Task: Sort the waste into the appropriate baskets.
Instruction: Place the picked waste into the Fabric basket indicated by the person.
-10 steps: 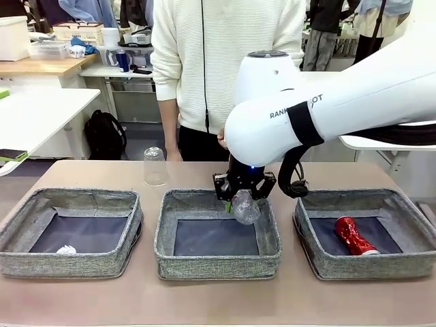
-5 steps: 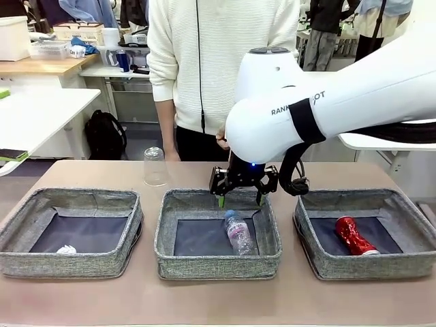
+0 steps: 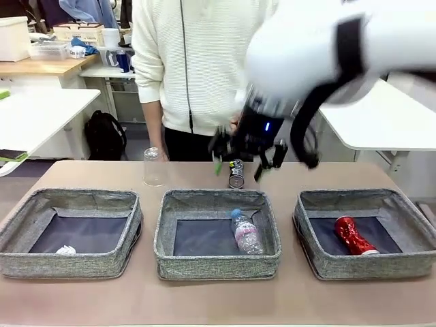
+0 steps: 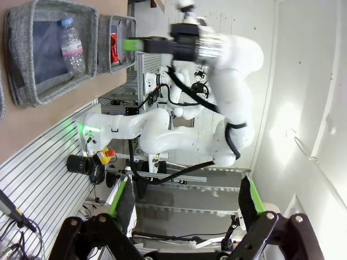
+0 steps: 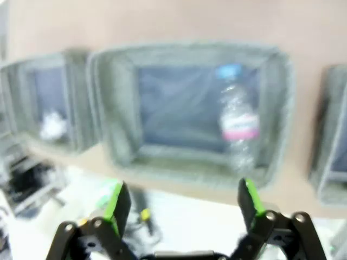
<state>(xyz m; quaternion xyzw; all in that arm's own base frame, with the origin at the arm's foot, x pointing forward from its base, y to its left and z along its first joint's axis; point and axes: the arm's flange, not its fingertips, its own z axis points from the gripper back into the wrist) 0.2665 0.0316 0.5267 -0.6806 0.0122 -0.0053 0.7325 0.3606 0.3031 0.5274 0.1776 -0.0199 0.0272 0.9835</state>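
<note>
Both jaws stand open, empty — pink-labelled bottle (image 3: pixel 245 234) lies in middle basket (image 3: pixel 216 264).

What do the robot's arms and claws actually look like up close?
The right arm is glossy white with rounded joints, a black band and a black cable looping by the wrist. A small blue light glows above the right gripper. Both it and the left gripper are black, with two fingers tipped by green pads.

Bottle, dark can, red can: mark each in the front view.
bottle (image 3: pixel 246 236), front view, middle of its body
dark can (image 3: pixel 236 175), front view, middle of its side
red can (image 3: pixel 351 235), front view, middle of its body
</note>
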